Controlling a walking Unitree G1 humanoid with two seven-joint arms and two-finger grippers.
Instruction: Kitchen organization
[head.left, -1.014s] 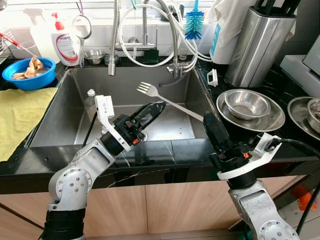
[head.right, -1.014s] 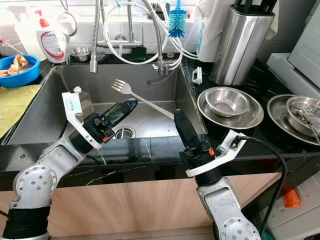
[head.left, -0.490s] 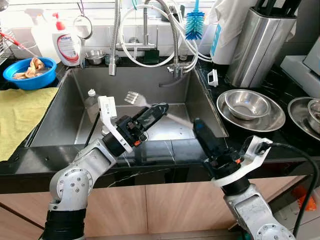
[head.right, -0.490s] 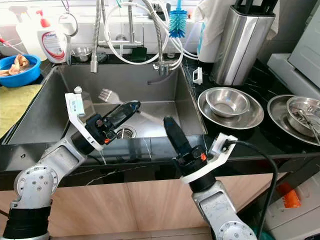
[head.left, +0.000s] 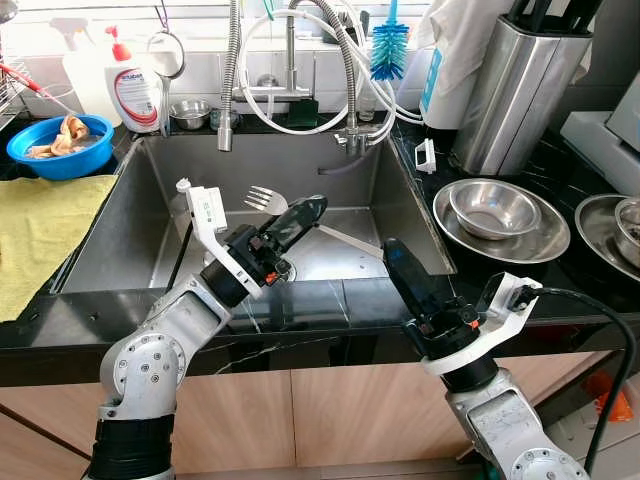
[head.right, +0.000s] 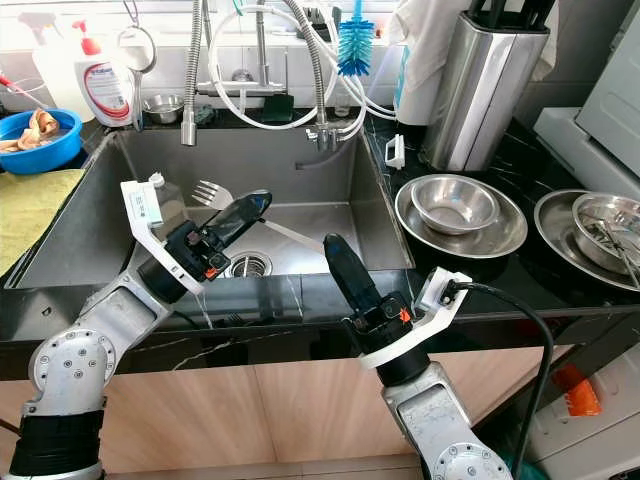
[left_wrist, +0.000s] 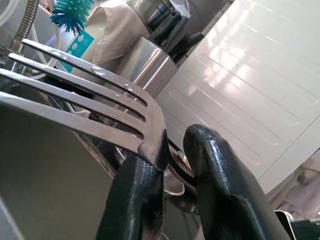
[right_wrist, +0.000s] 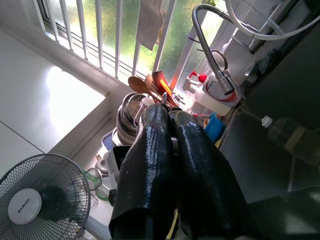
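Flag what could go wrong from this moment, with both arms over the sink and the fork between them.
1. Only the right pincer seems to grip the fork, at the handle end; the left pincer is open near the tines. A nudge from the left one could twist it loose.
2. A release would likely drop it into the sink, near the drain.
3. The faucet hose hangs just above; lifting the tines could snag it.

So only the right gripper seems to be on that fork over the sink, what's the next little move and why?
Probably the left gripper should close on the fork first. The left gripper is still open at the neck of the fork, just below the prongs, while the right one holds the handle end above the sink. With the handle end then freed, the left arm could carry the fork away.
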